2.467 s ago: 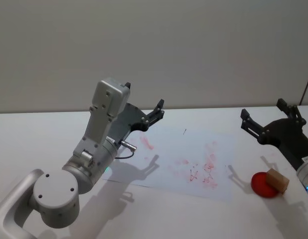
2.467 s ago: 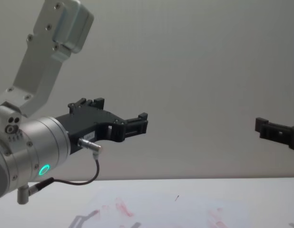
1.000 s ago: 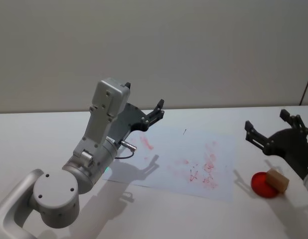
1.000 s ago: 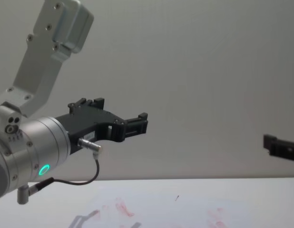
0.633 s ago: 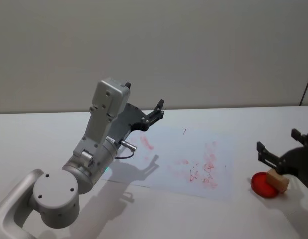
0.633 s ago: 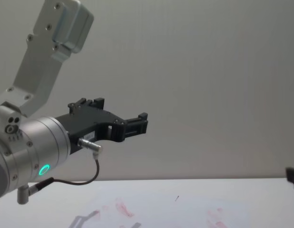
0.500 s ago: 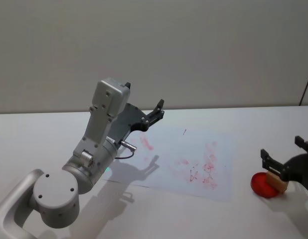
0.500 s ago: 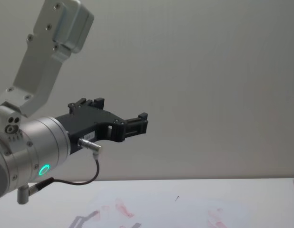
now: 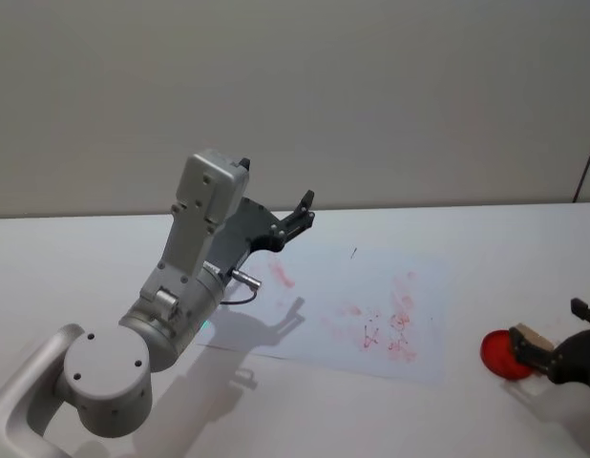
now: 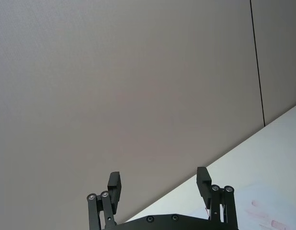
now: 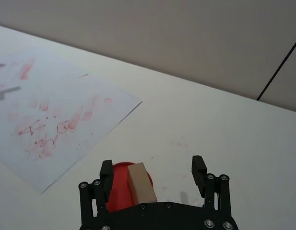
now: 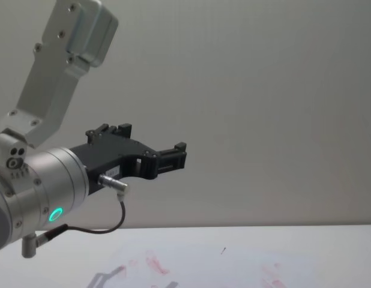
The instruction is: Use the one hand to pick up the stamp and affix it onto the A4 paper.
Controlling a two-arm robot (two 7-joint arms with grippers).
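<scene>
Jaws (R) wide, stamp (image 11: 141, 183) still below

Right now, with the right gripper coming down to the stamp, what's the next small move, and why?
Probably keep lowering the right gripper to the stamp. Its fingers are open but still above the block, which sits on the red pad, nearer one finger than the other, so lower slowly. The left gripper is parked, raised at the left side of the paper.

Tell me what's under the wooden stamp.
The stamp rests on a round red pad lying on the table. The pad's part beneath the stamp is covered, so its surface there cannot be seen.
</scene>
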